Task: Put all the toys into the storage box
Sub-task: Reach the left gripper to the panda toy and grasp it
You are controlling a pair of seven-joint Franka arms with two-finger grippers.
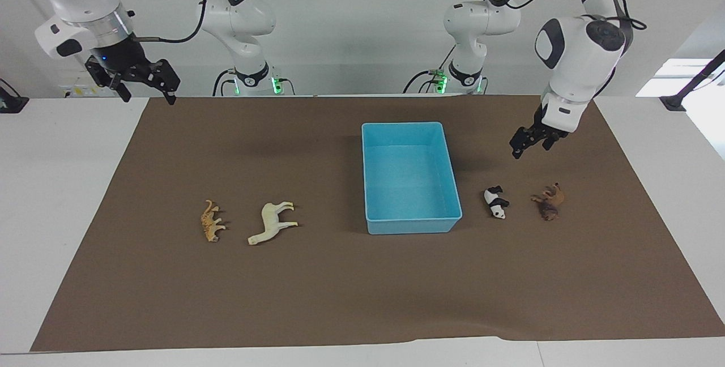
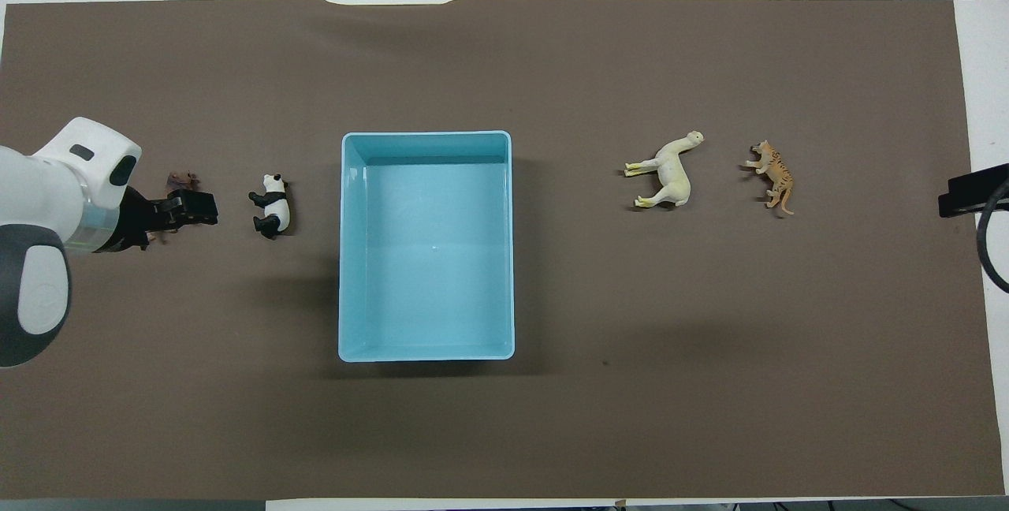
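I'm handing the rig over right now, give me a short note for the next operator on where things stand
Left gripper: raised over the mat near the panda and lion, holding nothing.
Right gripper: open, waiting raised at the mat's edge by its base.
Storage box: mid-mat, holds no toy.
Horse and spotted cat: lying toward the right arm's end.
Done: nothing boxed.
Left: all four toys.

A white tabletop [image 1: 56, 214] carries a brown mat [image 1: 340, 287] that covers most of it; on the mat stands the light blue storage box [image 1: 450, 177], empty; toward the left arm's end lie the panda [image 1: 496, 201] and the lion [image 1: 549, 201]; toward the right arm's end lie the horse [image 1: 273, 221] and the spotted cat [image 1: 211, 221], all on their sides.
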